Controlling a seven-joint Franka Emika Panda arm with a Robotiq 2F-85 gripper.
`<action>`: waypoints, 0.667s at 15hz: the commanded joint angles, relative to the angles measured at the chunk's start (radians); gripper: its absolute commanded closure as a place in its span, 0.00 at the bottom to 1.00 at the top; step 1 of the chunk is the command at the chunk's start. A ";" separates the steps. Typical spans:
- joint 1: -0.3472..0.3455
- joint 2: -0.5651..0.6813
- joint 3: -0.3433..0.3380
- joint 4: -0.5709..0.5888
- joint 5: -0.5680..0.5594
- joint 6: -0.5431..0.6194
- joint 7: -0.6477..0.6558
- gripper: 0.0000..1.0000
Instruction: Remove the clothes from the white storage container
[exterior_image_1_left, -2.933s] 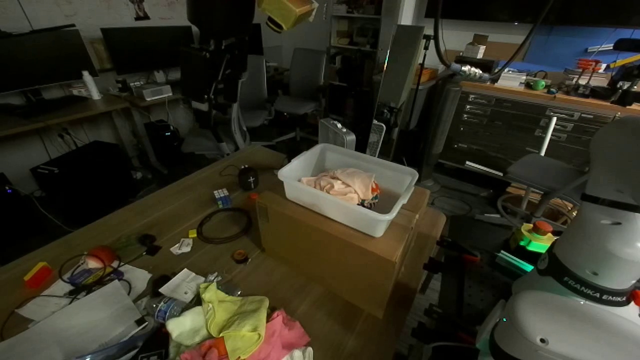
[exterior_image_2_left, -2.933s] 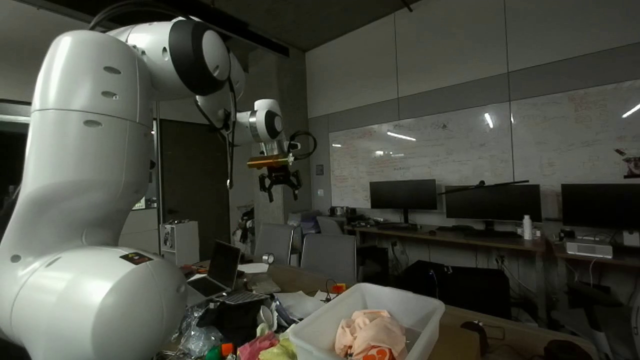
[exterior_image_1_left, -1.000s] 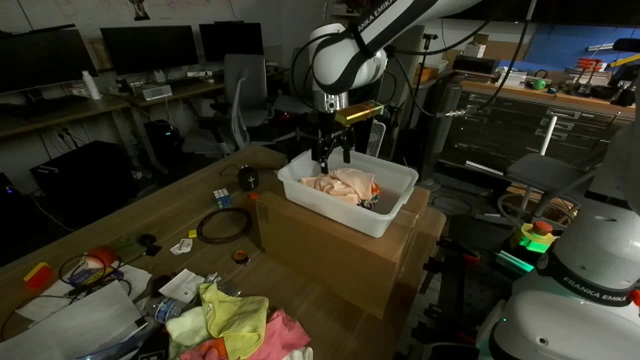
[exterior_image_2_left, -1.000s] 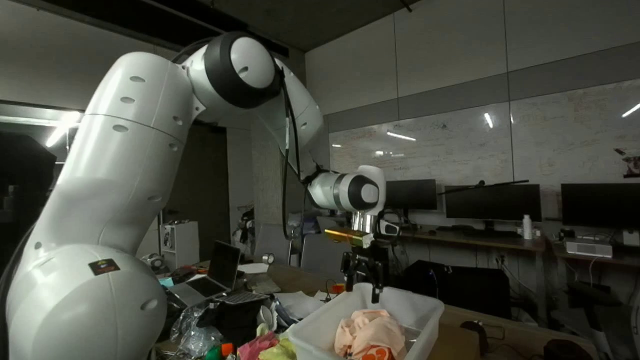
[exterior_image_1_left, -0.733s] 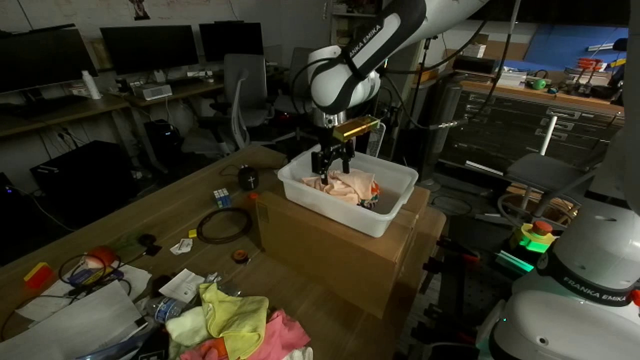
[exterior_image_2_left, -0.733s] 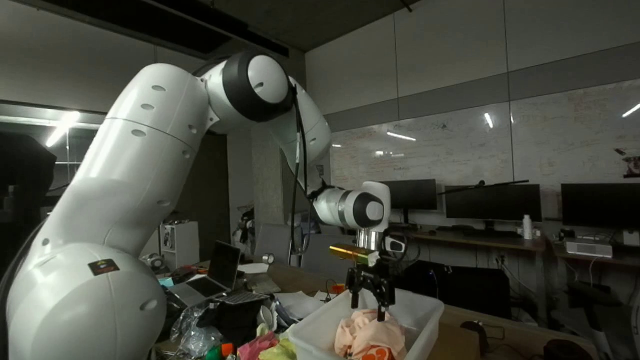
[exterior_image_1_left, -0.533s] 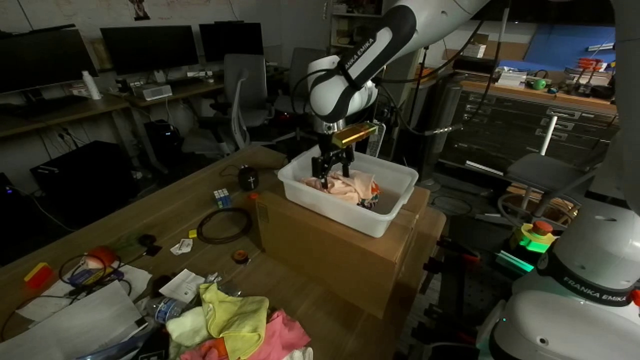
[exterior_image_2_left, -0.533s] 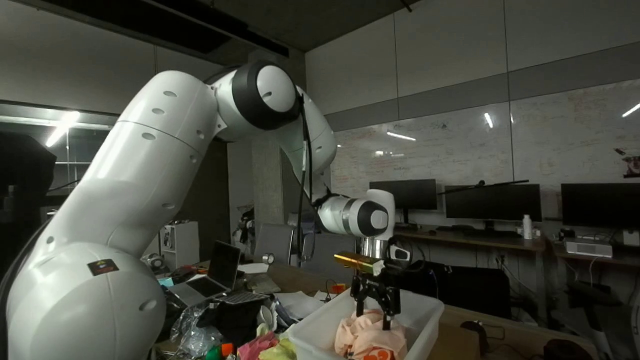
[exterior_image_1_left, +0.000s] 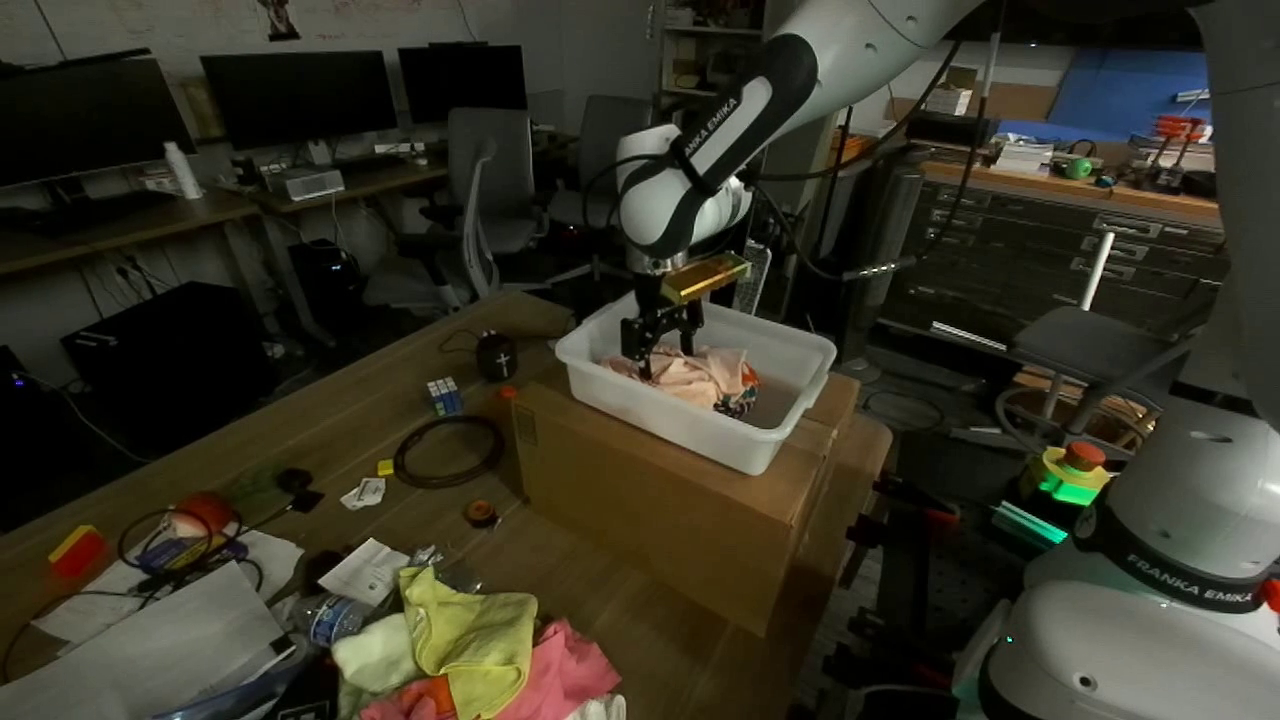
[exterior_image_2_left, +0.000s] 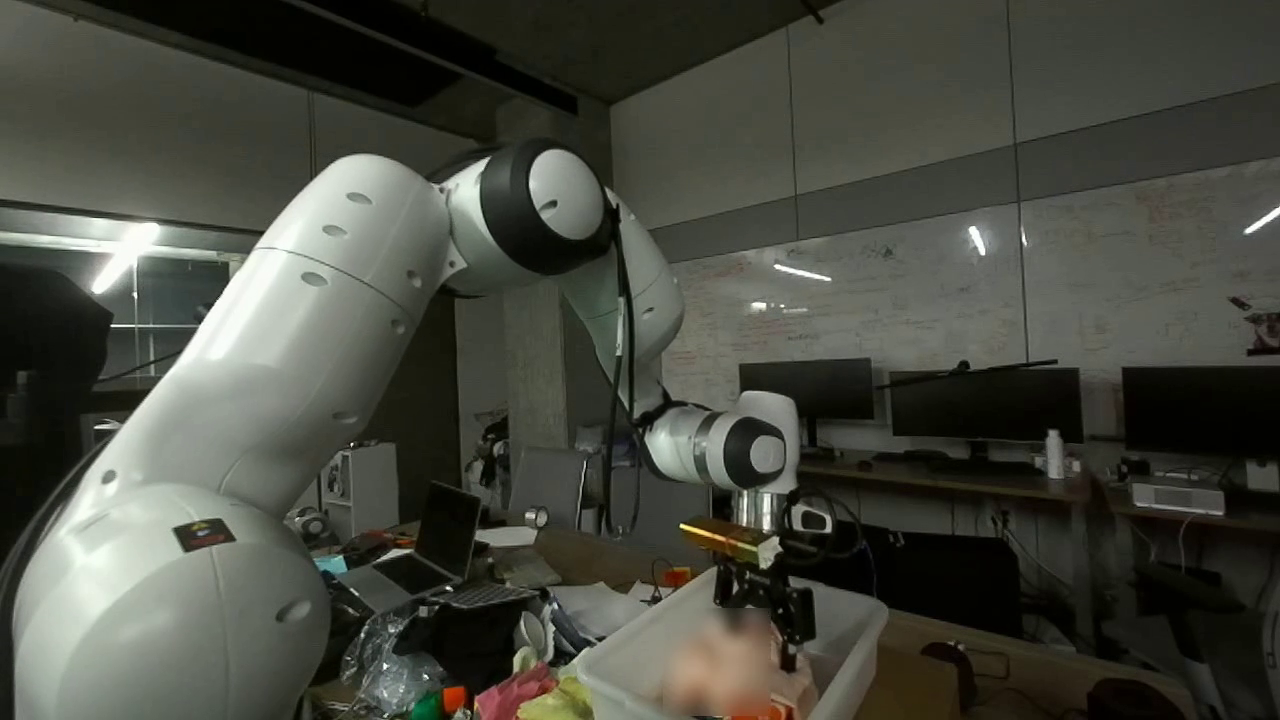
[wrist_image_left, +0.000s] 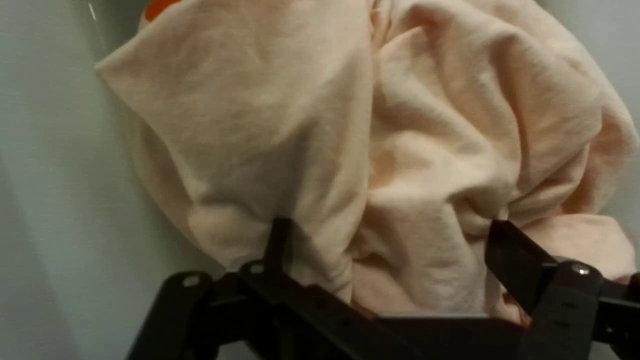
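Observation:
The white storage container (exterior_image_1_left: 680, 428) stands on a cardboard box; it also shows in an exterior view (exterior_image_2_left: 862, 640). A crumpled peach cloth (exterior_image_1_left: 708, 374) lies in it and fills most of the wrist view (wrist_image_left: 430, 130). In an exterior view the peach cloth (exterior_image_2_left: 715, 675) is partly blurred. An orange patterned piece (exterior_image_1_left: 750, 382) shows at its edge, and an orange bit (wrist_image_left: 160, 7) in the wrist view. My gripper (exterior_image_1_left: 667, 364) points down inside the container, fingers wide apart with cloth between them (wrist_image_left: 390, 225). The fingertips are at the cloth; whether they press into it is unclear.
The cardboard box (exterior_image_1_left: 650, 510) raises the container above the wooden table (exterior_image_1_left: 560, 580). Yellow (exterior_image_1_left: 475, 630) and pink (exterior_image_1_left: 568, 670) cloths lie on the table. A cable coil (exterior_image_1_left: 450, 482), a Rubik's cube (exterior_image_1_left: 444, 396), papers and a laptop (exterior_image_2_left: 447, 530) are also there.
The arm has swung over the container and my gripper has come down from above it to the peach cloth. The fingers stay apart. The container has not moved.

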 joint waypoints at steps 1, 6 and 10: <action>0.001 0.035 -0.002 0.031 -0.010 0.018 -0.014 0.00; -0.002 0.048 0.001 0.043 -0.004 0.020 -0.022 0.42; -0.004 0.044 0.005 0.048 0.001 0.019 -0.027 0.71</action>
